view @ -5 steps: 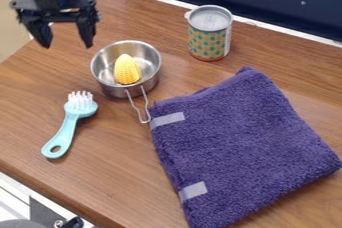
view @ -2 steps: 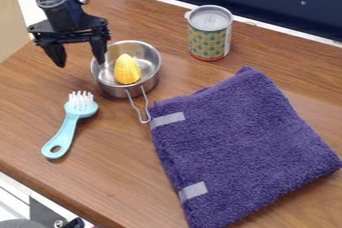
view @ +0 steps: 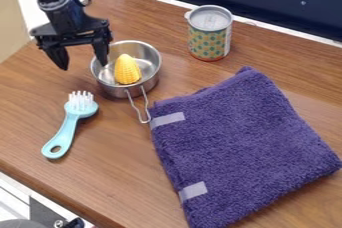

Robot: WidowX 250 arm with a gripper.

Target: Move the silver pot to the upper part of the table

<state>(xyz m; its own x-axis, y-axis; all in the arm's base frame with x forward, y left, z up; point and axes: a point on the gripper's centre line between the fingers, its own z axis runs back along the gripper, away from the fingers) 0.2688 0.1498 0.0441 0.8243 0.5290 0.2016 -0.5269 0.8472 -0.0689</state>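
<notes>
My gripper (view: pixel 84 67) hangs at the upper left with its fingers spread apart and nothing between them. Its right finger overlaps the left rim of the silver pot (view: pixel 148 68) in the view, while the left finger is outside the pot, to its left. Whether the right finger touches the rim I cannot tell. The pot stands upright on the wooden table (view: pixel 120 157), its wire handle pointing toward the front. A yellow corn cob (view: pixel 127 70) lies inside the pot.
A teal brush (view: pixel 67 128) with white bristles lies to the front left of the pot. The folded purple towel (view: pixel 240 142) covers the right front, close to the pot's handle. Behind, to the right, stands a can (view: pixel 210 34) with a dotted label.
The gripper has come down and to the right, from the back left corner to the pot's left rim. Its fingers remain spread, and the pot and corn have not moved.
</notes>
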